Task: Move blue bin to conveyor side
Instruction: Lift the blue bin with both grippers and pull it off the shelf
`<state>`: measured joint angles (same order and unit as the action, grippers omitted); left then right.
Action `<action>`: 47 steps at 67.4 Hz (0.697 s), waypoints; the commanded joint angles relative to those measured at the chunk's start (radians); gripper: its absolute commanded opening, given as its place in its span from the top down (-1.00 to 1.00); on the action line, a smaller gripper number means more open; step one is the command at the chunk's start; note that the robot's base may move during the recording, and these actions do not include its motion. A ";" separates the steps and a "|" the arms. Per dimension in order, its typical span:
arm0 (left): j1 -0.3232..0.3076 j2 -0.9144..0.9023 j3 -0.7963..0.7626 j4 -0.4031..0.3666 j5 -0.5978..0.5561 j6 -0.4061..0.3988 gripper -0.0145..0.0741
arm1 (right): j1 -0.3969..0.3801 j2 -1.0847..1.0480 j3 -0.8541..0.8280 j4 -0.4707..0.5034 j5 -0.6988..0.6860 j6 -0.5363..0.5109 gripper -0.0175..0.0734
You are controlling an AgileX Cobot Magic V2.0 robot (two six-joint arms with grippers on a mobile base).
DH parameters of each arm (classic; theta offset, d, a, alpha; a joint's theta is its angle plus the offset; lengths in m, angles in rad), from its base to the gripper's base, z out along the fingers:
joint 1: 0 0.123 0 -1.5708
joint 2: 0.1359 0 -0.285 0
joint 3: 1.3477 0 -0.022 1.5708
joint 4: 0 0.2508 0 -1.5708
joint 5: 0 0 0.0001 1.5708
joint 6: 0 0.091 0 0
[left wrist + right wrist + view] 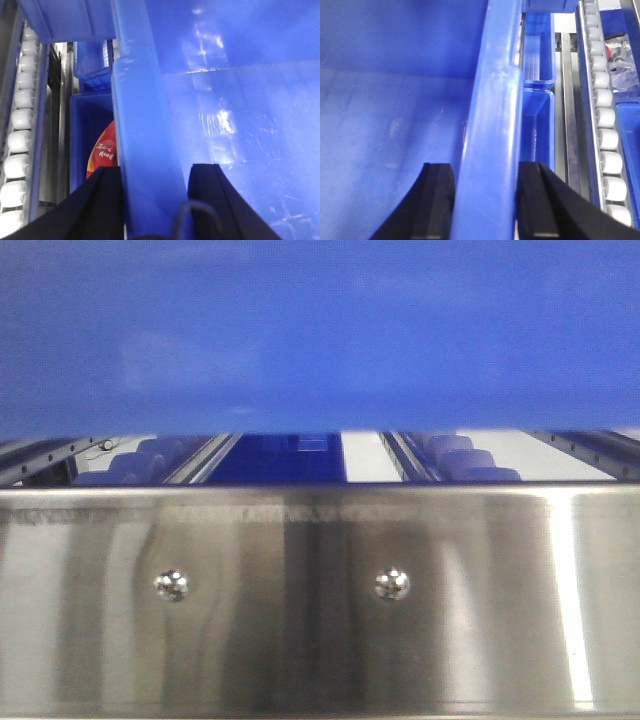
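The blue bin (320,330) fills the upper part of the front view, raised above the steel frame. In the left wrist view my left gripper (155,170) is shut on the bin's thick rim (140,100), one black finger (107,200) outside the wall and the other inside the blue bin (240,125). In the right wrist view my right gripper (484,167) is shut on the opposite rim (492,125), one finger inside the blue bin (395,100) and one finger (535,200) outside. The conveyor is in view.
A shiny steel panel (320,600) with two screws spans the front. White roller tracks (17,130) (605,115) run beside the bin. Other blue bins (87,115) (537,115) sit below, one holding a red-orange packet (104,150).
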<state>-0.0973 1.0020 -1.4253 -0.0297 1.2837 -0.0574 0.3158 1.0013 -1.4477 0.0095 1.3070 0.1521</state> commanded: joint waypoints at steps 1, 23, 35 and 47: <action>-0.002 -0.019 -0.012 0.030 -0.078 0.021 0.72 | -0.005 -0.023 -0.015 -0.076 -0.086 -0.030 0.79; -0.002 -0.019 -0.012 0.030 -0.078 0.021 0.72 | -0.005 -0.023 -0.015 -0.076 -0.086 -0.030 0.79; -0.002 -0.019 -0.012 0.030 -0.078 0.021 0.72 | -0.005 -0.023 -0.015 -0.076 -0.086 -0.030 0.79; -0.002 -0.019 -0.012 0.030 -0.078 0.021 0.72 | -0.005 -0.023 -0.015 -0.076 -0.086 -0.030 0.79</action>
<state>-0.0973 1.0020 -1.4253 -0.0297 1.2810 -0.0574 0.3158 1.0013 -1.4477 0.0095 1.3030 0.1479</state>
